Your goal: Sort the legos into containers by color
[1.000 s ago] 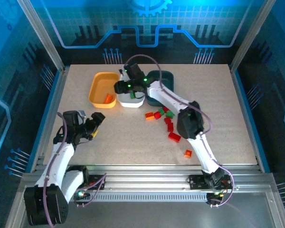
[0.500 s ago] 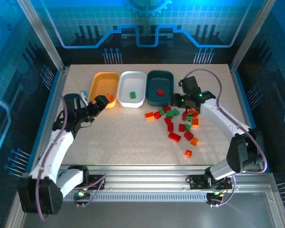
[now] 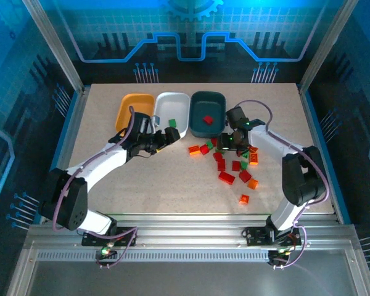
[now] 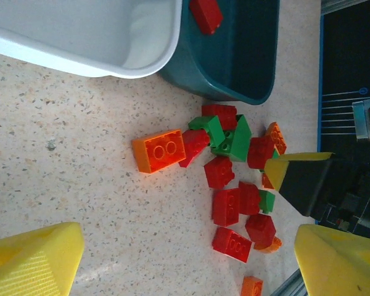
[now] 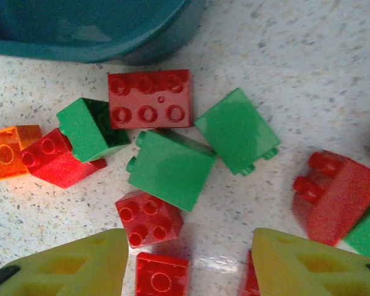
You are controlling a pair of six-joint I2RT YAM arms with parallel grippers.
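Now your left gripper (image 4: 188,243) hangs wide open near the white plastic tray (image 4: 61,54). Your right gripper (image 5: 190,245), half-spread and empty, hovers over small red and green plastic bricks (image 5: 171,168).

1. The dark teal plastic tray (image 5: 154,43) runs off the top edge of the right wrist view.
2. There, a small orange plastic brick (image 5: 6,154) is cut by the left edge, and a small red plastic brick (image 5: 161,274) by the bottom.
3. In the left wrist view, the white plastic tray (image 4: 135,55) and a red brick lying in the teal tray (image 4: 205,12) are cropped at the top.
4. From above, the left arm (image 3: 98,163) hides a near corner of the orange-yellow plastic tray (image 3: 135,102).
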